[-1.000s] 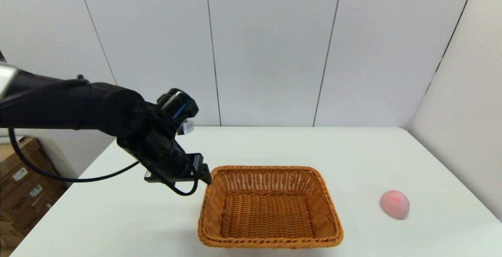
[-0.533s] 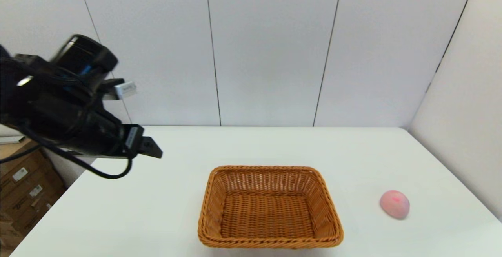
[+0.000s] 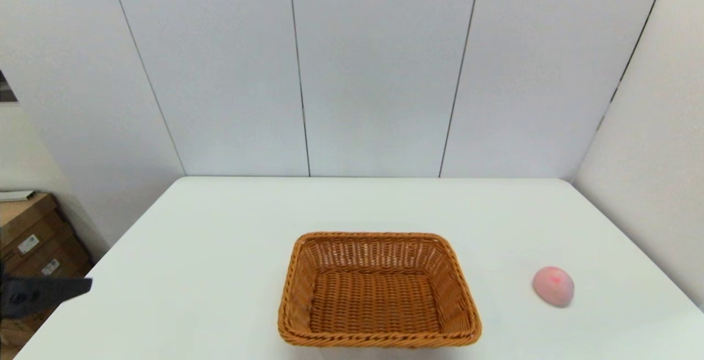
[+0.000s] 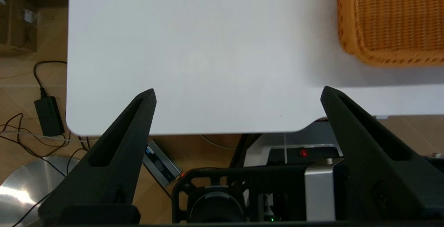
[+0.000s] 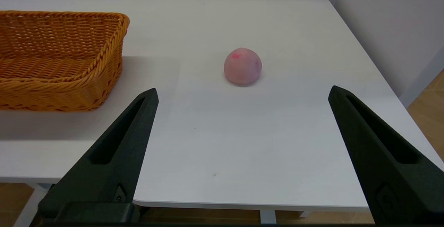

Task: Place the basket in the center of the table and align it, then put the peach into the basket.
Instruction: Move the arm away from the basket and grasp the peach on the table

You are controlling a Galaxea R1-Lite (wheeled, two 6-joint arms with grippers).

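I am working in what looks like a robotics lab or test room, not a home. A plain white table [image 3: 231,272] with rounded corners stands against bare pale wall panels [image 3: 374,74] split by thin vertical seams, and another blank panel closes off the table's right edge. Past the table's left edge, stacked cardboard boxes [image 3: 33,244] with shipping labels sit on a wood-tone floor. Under the table's near edge, my left wrist camera shows loose black cables [image 4: 20,130], a power adapter [image 4: 48,115], a shiny metal disc [image 4: 31,185] and equipment with a small red light [image 4: 304,153].
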